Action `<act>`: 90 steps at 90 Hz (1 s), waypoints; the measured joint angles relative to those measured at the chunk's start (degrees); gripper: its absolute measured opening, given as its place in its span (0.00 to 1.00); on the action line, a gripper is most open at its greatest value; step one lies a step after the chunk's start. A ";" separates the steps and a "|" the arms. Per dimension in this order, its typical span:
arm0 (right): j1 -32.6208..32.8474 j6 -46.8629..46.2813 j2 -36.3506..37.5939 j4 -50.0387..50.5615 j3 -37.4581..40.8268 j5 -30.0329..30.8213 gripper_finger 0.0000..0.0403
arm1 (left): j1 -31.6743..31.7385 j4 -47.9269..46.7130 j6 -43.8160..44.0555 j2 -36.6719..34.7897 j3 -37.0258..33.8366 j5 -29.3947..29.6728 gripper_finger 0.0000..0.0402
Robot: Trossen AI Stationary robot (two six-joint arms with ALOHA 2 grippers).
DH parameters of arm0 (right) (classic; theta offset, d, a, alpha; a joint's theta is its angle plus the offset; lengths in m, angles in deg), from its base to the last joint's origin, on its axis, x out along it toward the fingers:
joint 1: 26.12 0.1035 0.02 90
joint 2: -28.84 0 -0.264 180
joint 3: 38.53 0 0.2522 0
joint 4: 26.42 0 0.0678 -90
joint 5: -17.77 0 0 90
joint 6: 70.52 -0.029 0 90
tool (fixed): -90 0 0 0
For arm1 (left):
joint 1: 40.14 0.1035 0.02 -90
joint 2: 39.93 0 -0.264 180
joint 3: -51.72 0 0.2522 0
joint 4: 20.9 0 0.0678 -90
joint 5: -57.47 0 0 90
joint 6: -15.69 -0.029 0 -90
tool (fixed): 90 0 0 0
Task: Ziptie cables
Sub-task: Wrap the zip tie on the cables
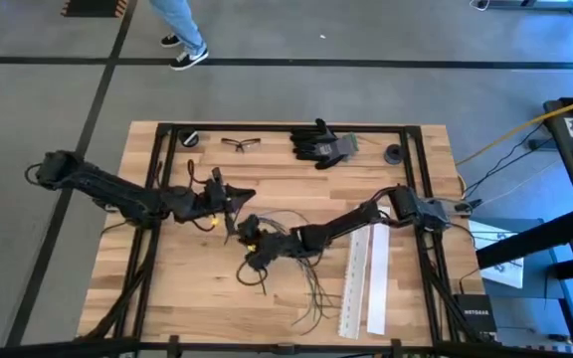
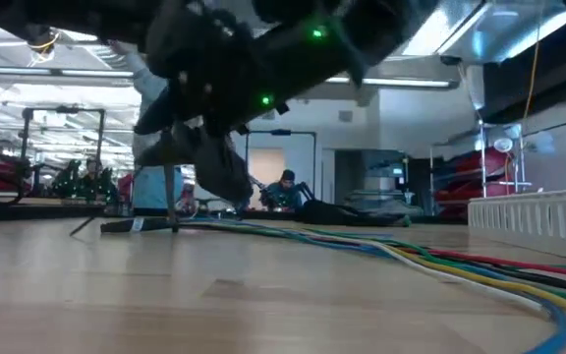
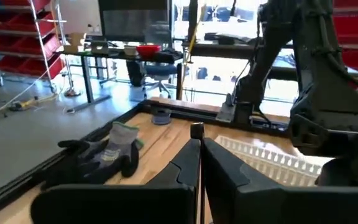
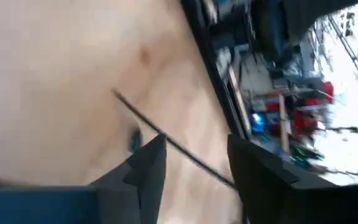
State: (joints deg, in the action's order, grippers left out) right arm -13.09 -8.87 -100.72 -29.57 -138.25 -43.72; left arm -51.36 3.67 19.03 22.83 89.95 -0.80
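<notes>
Coloured cables [image 2: 440, 258] run closest to the low camera, fanning across the wooden tabletop [image 1: 197, 288] toward its middle. From above, the cables [image 1: 311, 283] lie as a loose tangle near the centre, their free ends trailing toward the near edge, just beside two long white strips [image 1: 366, 283].

These wires look thin, light and limp. They will likely sag and spring apart when lifted, so a hold close to where the strands cross, gathering several at once, seems better than a hold near a loose tip.

Over the upper end of the tangle sits the right gripper [image 1: 250, 239], low to the wood. Its wrist view shows the jaws apart, with one dark strand [image 4: 166, 144] crossing the gap between the fingers [image 4: 146, 169]; whether they touch it I cannot tell.

Just beside it, toward the left, is the left gripper [image 1: 229, 204], raised above the surface. Its fingers [image 3: 185, 168] are pressed together, with only a hairline slit between them, and nothing is visibly held.

Gloves [image 1: 318, 142], glasses [image 1: 240, 143] and a small dark disc [image 1: 190, 139] lie along the far edge, well apart from the work.
</notes>
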 joint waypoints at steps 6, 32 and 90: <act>-0.76 3.89 0.00 0.45 0.00 -0.06 0.41 | 0.05 0.13 0.75 0.00 0.00 0.00 0.00; -2.68 17.34 -1.79 -0.20 0.26 -1.93 0.42 | 0.09 0.52 2.91 0.00 0.00 0.00 0.00; -4.86 29.19 -6.56 -5.51 -3.03 -1.77 0.15 | 0.16 -0.36 4.82 0.00 -0.02 0.02 0.00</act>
State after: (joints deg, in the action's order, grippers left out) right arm -17.95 20.32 -107.28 -35.08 -141.29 -45.49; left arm -51.21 3.31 23.84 22.83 89.93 -0.78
